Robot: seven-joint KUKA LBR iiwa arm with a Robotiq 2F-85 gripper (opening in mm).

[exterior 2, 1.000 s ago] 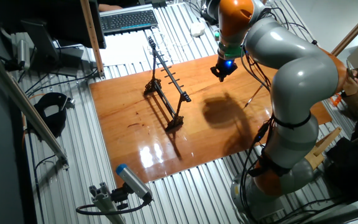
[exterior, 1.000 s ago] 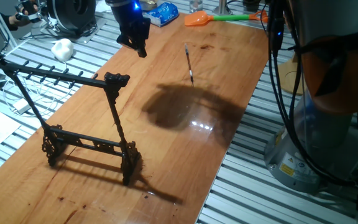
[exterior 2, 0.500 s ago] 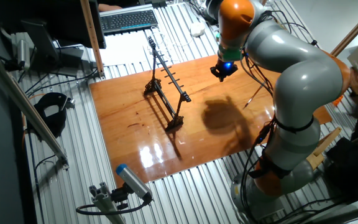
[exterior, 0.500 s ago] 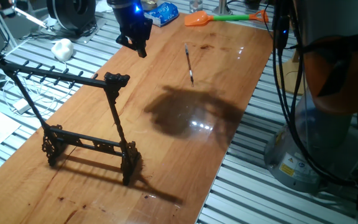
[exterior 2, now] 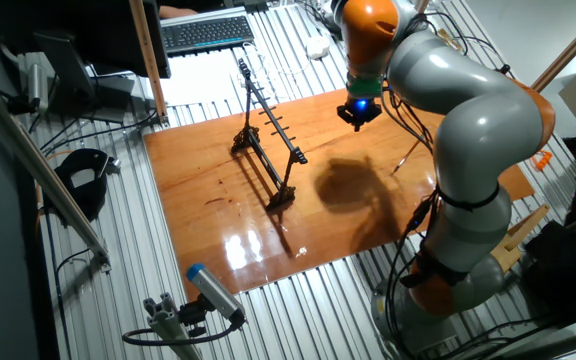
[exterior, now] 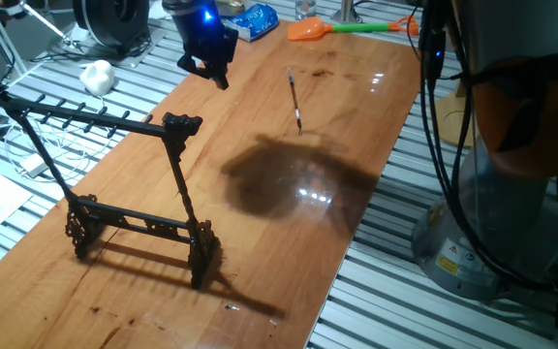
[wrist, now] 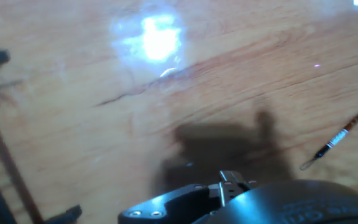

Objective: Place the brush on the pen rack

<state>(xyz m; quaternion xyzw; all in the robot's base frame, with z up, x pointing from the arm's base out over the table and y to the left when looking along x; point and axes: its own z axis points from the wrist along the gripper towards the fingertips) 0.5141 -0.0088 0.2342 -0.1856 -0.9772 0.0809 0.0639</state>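
The brush lies flat on the wooden table, thin and dark brown with a pale band near its tip; it also shows as the brush and, at the right edge of the hand view, the brush. The pen rack stands upright to the left, a black frame with a pegged top bar, also seen as the pen rack. My gripper hovers above the table between rack and brush, apart from both. Its two dark prongs are closed, and it holds nothing. Across the table it shows as the gripper.
An orange scoop with a green handle lies at the table's far end beside a blue packet. A white lump sits off the table to the left. My arm's base and its cables stand at the right.
My gripper has turned slightly in place, and the arm's shadow on the table shifted with it. The brush and the rack have not moved.
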